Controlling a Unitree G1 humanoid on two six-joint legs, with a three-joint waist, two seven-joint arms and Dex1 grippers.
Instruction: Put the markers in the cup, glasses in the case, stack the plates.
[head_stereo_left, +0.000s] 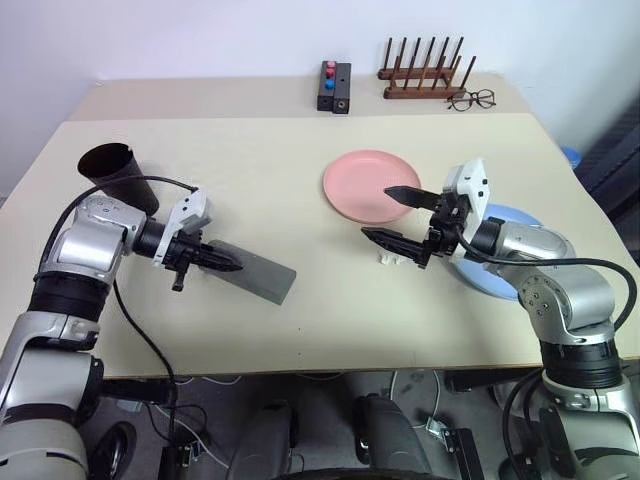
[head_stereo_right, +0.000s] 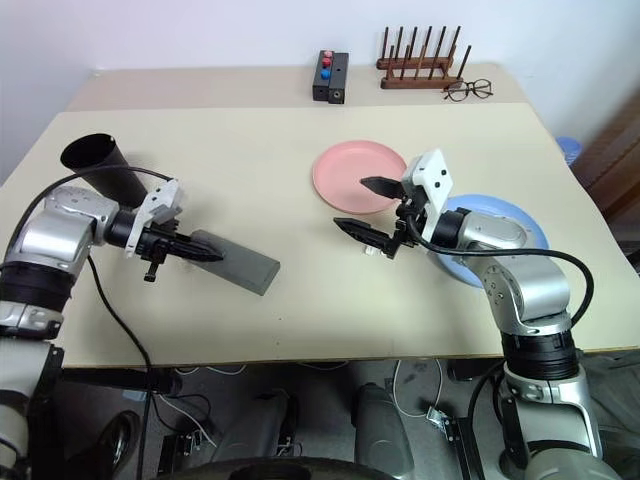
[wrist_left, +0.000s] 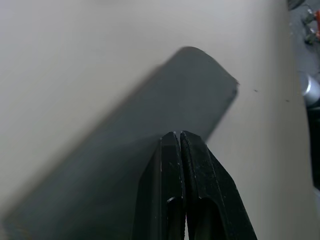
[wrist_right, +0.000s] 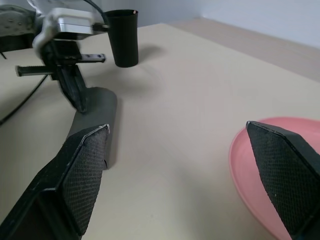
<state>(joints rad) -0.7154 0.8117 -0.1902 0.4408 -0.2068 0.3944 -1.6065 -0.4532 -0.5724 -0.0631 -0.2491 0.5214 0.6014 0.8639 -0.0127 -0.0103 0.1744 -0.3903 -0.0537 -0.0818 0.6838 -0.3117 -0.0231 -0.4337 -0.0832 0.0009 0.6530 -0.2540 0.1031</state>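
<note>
The grey case (head_stereo_left: 255, 272) is seen lying closed on the bench (head_stereo_left: 250, 170) toward its left side, nearer the front edge, with the left gripper (head_stereo_left: 228, 262) held over its left end — fingers pressed together, nothing between them. The black cup (head_stereo_left: 120, 175) stands near the left edge, behind that arm. The right gripper (head_stereo_left: 392, 214) is held wide apart and empty at the front rim of the pink plate (head_stereo_left: 365, 180); the blue plate (head_stereo_left: 510, 222) lies by the right edge, partly covered by the right arm.
</note>
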